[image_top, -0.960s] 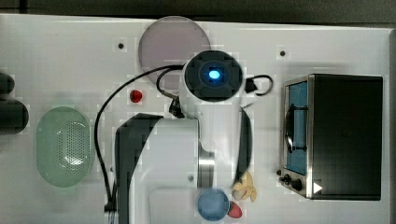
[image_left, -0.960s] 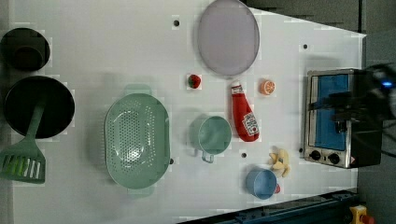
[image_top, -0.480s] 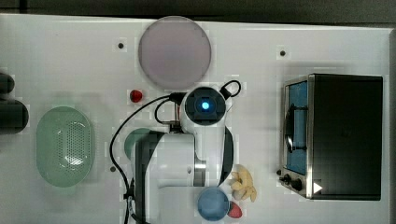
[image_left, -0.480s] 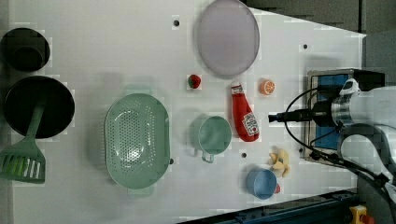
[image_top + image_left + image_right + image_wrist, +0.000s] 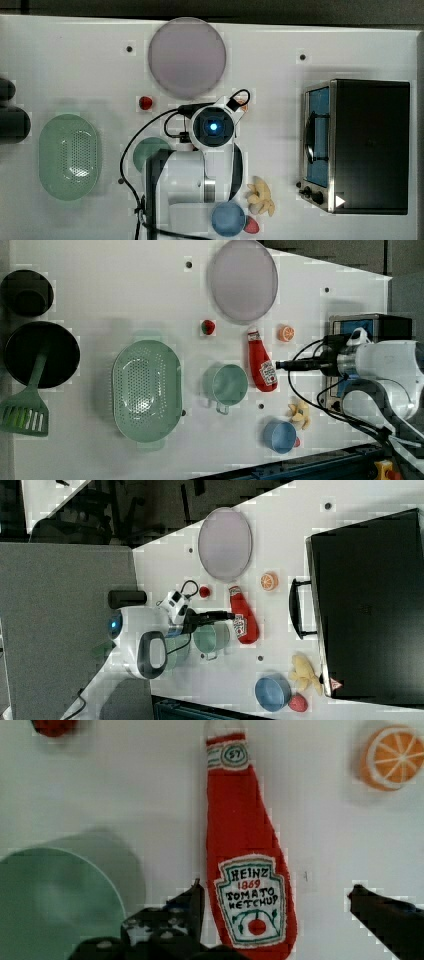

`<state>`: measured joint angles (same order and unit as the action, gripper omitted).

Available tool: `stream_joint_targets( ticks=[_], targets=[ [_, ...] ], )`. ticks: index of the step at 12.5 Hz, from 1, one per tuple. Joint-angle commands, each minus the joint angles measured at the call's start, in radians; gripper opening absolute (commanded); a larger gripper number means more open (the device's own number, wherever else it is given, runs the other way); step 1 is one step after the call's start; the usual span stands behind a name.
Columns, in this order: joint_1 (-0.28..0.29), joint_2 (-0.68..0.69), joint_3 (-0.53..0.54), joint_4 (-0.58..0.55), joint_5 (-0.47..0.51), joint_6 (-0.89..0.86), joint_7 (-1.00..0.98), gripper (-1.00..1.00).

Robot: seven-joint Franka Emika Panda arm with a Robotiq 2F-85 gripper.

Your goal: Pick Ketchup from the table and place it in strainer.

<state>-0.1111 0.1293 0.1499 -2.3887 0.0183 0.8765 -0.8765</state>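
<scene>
Lying flat on the white table (image 5: pixel 125 300), the ketchup (image 5: pixel 247 865) bottle sits between a teal cup (image 5: pixel 227 385) and an orange slice (image 5: pixel 286 333), well apart from the strainer (image 5: pixel 145 390). The pincer (image 5: pixel 275 907) hovers spread wide, straddling its labelled belly. It looks soft, light and unbreakable; that broad middle seems the surest hold.

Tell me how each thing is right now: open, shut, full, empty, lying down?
ketchup: lying flat on the table, not held.
strainer: empty.
gripper: open, a finger on each side of the ketchup.
teal mug: empty.
blue bowl: empty.
toaster oven: door shut.
</scene>
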Motion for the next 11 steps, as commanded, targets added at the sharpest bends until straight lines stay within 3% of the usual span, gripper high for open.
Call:
stream_joint_targets(
  ticks=[1,7,8,11],
  targets=[
    [-0.001,0.112,-0.001,0.003,-0.007,0.068,-0.061,1.00],
    [-0.001,0.234,-0.012,0.004,-0.007,0.194,-0.060,1.00],
    [-0.001,0.236,-0.012,0.003,-0.007,0.194,-0.060,0.92],
    [-0.001,0.229,-0.012,0.008,-0.007,0.191,-0.060,0.24]
  ],
)
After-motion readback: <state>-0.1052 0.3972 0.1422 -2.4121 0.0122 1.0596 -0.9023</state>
